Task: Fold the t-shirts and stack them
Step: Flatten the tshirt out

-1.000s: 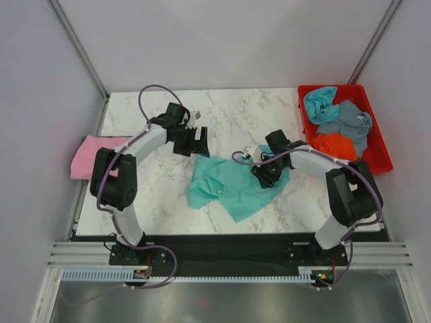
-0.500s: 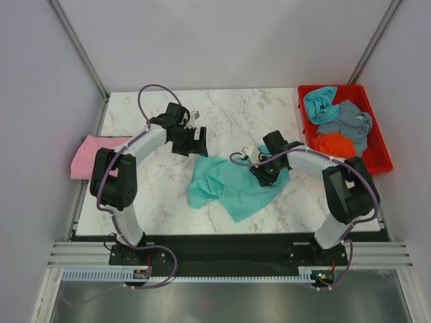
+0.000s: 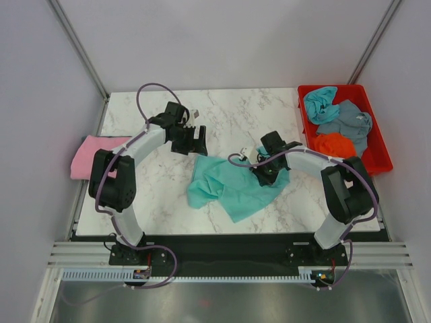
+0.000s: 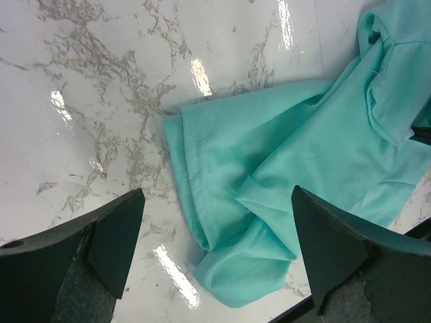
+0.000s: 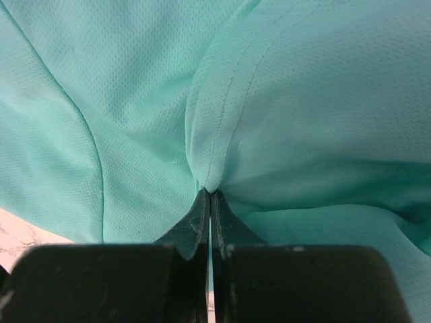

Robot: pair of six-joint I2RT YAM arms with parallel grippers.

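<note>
A teal-green t-shirt [image 3: 229, 185] lies crumpled in the middle of the marble table [image 3: 236, 114]. My right gripper [image 3: 264, 173] is shut on a pinched fold of this teal-green t-shirt [image 5: 283, 121] at its right side. My left gripper [image 3: 194, 145] hangs open above the shirt's upper left corner, its fingers [image 4: 111, 235] wide apart over the teal-green t-shirt [image 4: 283, 195] and touching nothing. A pink t-shirt [image 3: 91, 156] lies folded on the table's left edge. Light blue [image 3: 320, 102], grey-blue [image 3: 350, 124] and orange [image 3: 335, 144] t-shirts are heaped in the tray.
The red plastic tray [image 3: 380, 145] stands at the table's right back corner, close behind my right arm. Grey walls enclose the table on three sides. The table's near edge shows as a dark strip [image 4: 411, 232] in the left wrist view.
My right gripper has shut on a fold of the teal-green t-shirt and drawn slightly left. My left gripper has stayed open and barely shifted.
</note>
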